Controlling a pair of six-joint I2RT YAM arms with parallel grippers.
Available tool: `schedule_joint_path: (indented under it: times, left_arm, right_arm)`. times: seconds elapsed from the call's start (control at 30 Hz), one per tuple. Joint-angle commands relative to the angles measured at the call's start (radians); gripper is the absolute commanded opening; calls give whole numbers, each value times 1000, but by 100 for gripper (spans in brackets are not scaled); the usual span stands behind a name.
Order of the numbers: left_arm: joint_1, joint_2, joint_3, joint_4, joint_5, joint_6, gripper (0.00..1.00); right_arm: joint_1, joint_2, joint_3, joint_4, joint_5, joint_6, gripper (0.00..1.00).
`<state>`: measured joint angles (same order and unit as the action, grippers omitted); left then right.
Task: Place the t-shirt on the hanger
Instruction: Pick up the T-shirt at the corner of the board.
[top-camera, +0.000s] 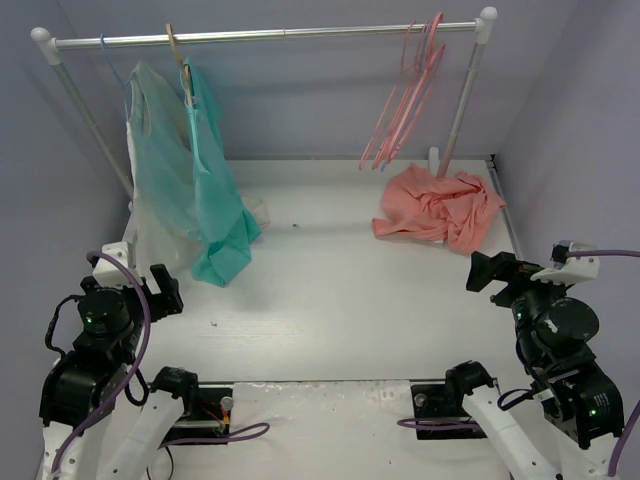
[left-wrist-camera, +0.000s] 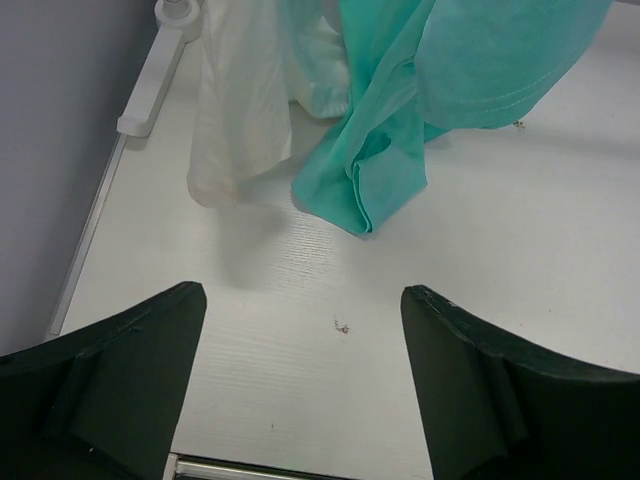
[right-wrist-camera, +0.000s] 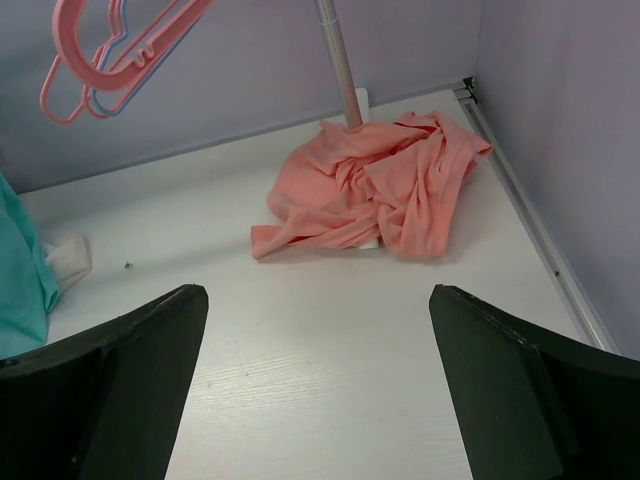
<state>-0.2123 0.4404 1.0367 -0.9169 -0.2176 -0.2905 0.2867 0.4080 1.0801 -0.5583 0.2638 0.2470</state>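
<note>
Top view. Rail (top-camera: 280, 35): pale garment (top-camera: 150, 190) and teal garment (top-camera: 215, 200) hang at its left end, a bunch of pink hangers (top-camera: 405, 100) at its right end. T-shirt (top-camera: 440, 205): crumpled on the table (top-camera: 330, 290), far right, beside the rack post (top-camera: 460, 100). Left gripper (top-camera: 150, 285) and right gripper (top-camera: 487, 273): raised at the near corners, well apart from the t-shirt.

Left wrist view. Left gripper (left-wrist-camera: 300, 295): jaws spread, nothing between them. Teal garment (left-wrist-camera: 400, 130) and pale garment (left-wrist-camera: 245, 110) hang ahead, hems reaching the table (left-wrist-camera: 500, 250).

Right wrist view. Right gripper (right-wrist-camera: 320, 295): jaws wide, holding nothing. T-shirt (right-wrist-camera: 370, 190): heaped ahead at the post (right-wrist-camera: 340, 60) foot. Pink hangers (right-wrist-camera: 100, 50): upper left.

Teal garment (left-wrist-camera: 390, 150) beside pale garment (left-wrist-camera: 240, 130), white table (left-wrist-camera: 520, 260) beyond wide-spread left gripper (left-wrist-camera: 300, 300)
</note>
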Motion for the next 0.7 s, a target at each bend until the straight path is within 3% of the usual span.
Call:
schedule_joint_path:
  times: [0.0, 0.23, 0.43, 0.57, 0.67]
  left_arm:
    - [-1, 34, 36, 56, 6, 13, 80]
    - [-1, 84, 92, 12, -29, -9, 80]
    - [-2, 173, 178, -85, -31, -82, 80]
    - [-1, 228, 200, -125, 43, -102, 80]
    - [-2, 256, 201, -134, 79, -133, 80]
  right_arm:
    - [-8, 22, -5, 86, 37, -37, 100]
    - [-9, 104, 49, 112, 41, -22, 100]
    - [-7, 447, 162, 96, 172, 127, 100]
    - [-29, 638, 207, 150, 178, 156, 100]
    - [-125, 764, 204, 201, 122, 198, 100]
